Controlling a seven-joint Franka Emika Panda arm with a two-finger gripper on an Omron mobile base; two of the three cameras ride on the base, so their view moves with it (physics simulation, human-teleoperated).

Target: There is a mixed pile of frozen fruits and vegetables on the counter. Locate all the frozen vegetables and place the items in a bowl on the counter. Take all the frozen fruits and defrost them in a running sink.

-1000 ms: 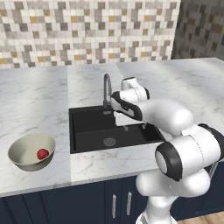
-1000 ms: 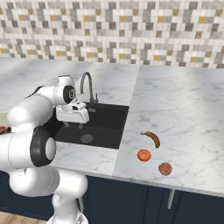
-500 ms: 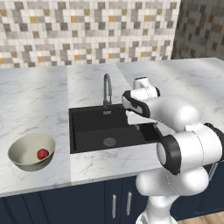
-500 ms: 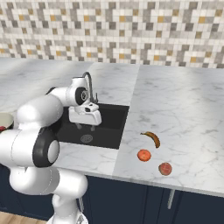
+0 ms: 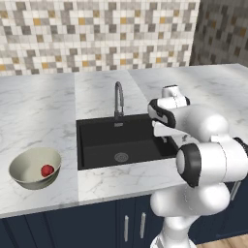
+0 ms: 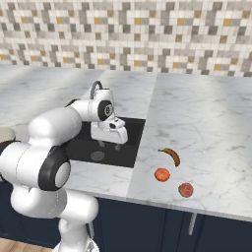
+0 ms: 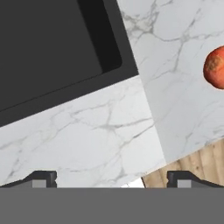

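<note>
White arm has swung right across the sink (image 5: 121, 140), its gripper (image 7: 111, 179) spread open and empty.

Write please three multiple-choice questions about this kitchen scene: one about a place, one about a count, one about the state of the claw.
1. Where is the red ball?
A. in the sink
B. in the bowl
C. beside the banana

2. How many food items lie on the counter right of the sink?
A. one
B. three
C. five

3. How is the claw?
A. shut on the banana
B. open and empty
C. shut on the faucet

Answers:
1 B, the ball lies inside the bowl in the left base view.
2 B, the banana, the orange stub and the peach ball lie on the counter.
3 B, the claw has its fingertips wide apart with nothing between them, near the sink.
</note>
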